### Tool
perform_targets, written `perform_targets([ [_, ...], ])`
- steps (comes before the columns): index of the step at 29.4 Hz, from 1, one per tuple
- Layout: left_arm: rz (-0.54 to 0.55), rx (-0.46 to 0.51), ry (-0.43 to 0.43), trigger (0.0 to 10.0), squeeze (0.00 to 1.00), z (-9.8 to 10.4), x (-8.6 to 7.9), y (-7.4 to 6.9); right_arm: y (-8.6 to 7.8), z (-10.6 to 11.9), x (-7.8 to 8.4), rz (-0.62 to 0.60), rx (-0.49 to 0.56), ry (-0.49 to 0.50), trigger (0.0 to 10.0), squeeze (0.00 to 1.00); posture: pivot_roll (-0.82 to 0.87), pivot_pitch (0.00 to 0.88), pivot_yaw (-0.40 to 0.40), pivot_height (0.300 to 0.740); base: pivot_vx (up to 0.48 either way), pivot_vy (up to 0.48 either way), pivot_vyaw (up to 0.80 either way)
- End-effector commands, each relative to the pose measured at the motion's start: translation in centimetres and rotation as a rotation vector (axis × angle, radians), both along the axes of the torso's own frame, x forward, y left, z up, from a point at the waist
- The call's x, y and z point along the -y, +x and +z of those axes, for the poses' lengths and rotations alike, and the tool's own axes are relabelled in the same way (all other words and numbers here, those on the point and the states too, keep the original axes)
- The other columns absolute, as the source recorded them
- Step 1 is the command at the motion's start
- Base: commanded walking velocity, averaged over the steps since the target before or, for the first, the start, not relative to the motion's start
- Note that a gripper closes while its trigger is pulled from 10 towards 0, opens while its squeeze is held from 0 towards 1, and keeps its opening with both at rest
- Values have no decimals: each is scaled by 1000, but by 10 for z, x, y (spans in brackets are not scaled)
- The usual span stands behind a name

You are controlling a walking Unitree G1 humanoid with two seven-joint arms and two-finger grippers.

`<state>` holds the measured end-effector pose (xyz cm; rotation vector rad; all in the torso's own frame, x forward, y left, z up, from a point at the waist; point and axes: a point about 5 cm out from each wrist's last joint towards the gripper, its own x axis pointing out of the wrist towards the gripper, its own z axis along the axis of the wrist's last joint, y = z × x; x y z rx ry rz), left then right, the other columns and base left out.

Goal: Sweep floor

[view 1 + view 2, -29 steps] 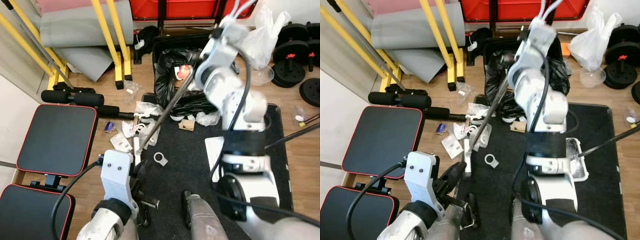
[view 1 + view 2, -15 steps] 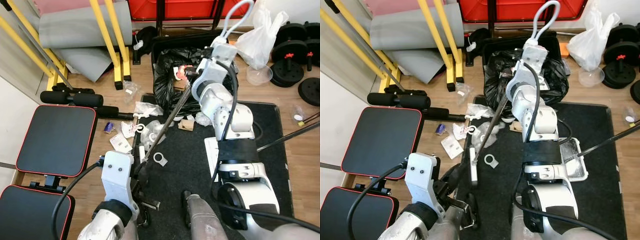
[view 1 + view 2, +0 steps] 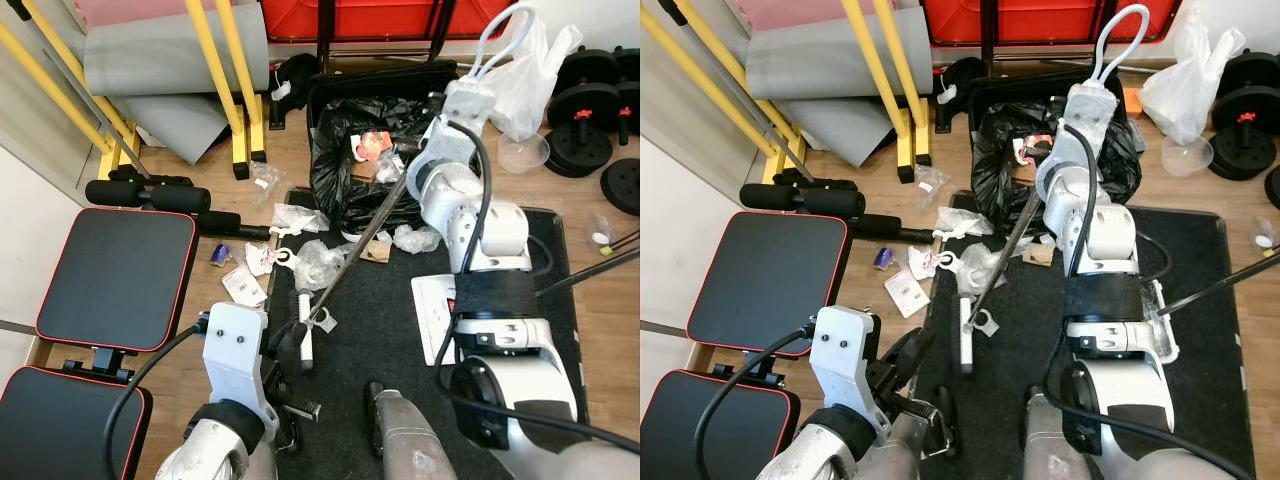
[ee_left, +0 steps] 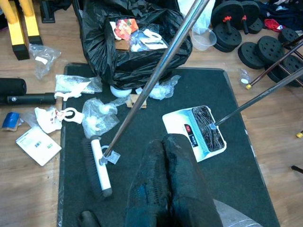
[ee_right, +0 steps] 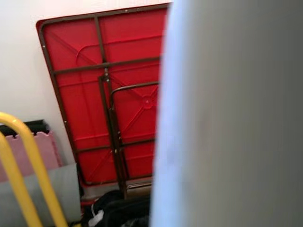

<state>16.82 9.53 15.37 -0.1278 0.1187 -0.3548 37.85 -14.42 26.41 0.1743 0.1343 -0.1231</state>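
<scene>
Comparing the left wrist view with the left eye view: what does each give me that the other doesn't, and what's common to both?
The left wrist view adds the left gripper, its black fingers pressed together, and the dustpan's dark comb end. The left eye view adds the black bench and the right arm. Shared: the broom on the dark mat, the black trash bag, scattered wrappers and weight plates.

Black mat (image 3: 380,340) — yellow posts (image 3: 222,70) — red panel (image 5: 128,94)

Broom handle (image 4: 156,75): smooth glossy metal. Bin bag (image 3: 345,190): glossy black plastic. Mat (image 4: 156,127): matt dark cloth. Floor (image 4: 42,189): wood.
</scene>
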Motion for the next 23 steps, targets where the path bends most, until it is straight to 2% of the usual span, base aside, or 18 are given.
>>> perform_targets([
  [1,-8,-23,-9,10000,0,-3,-1,-3,-2,-1,14,-100,-44,-103,10000,0,-123,333,19,740,0,0,0],
  [4,-7,-23,-10,10000,0,-3,-1,-2,-3,13,21,-125,-17,-147,10000,0,-128,333,20,740,0,0,0],
  [12,-7,-22,-14,10000,0,-3,-1,0,-3,31,35,-169,19,-198,10000,0,-134,330,21,740,0,0,0],
  [18,-6,-21,-15,10000,0,-3,-1,1,-3,39,37,-173,43,-213,10000,0,-135,328,21,740,0,0,0],
  [23,-6,-21,-19,10000,0,-4,-1,2,-4,61,38,-167,99,-212,10000,0,-141,324,23,740,0,0,0],
])
